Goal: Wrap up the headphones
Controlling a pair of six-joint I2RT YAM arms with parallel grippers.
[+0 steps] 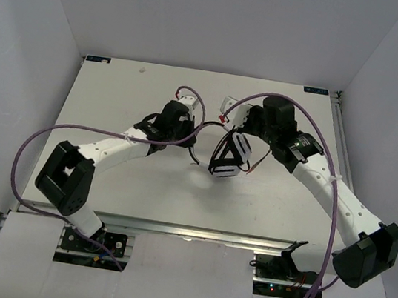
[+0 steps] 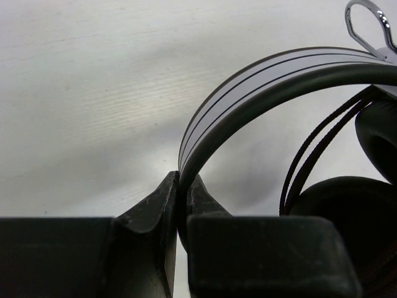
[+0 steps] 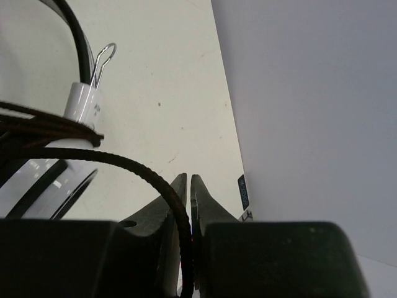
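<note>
The headphones (image 1: 229, 156) hang above the white table (image 1: 117, 92) between my two arms, white earcups with black pads stacked close together. My left gripper (image 2: 183, 181) is shut on the thin black headband (image 2: 248, 84), which arches up and to the right from its jaws. Several turns of thin black cable (image 2: 310, 155) run beside a black ear pad (image 2: 347, 205). My right gripper (image 3: 190, 180) is shut on the braided cable (image 3: 139, 169), which curves from the wound turns around the white earcup stem (image 3: 80, 102) down between its fingers. From above, the left gripper (image 1: 188, 121) and right gripper (image 1: 233, 120) flank the headphones.
Thick purple robot cables (image 1: 43, 141) loop off both arms. White walls enclose the table on the left, back and right (image 3: 310, 93). A metal wire clip (image 3: 102, 59) sticks up from the earcup stem. The table's near edge lies at the arm bases (image 1: 187, 230).
</note>
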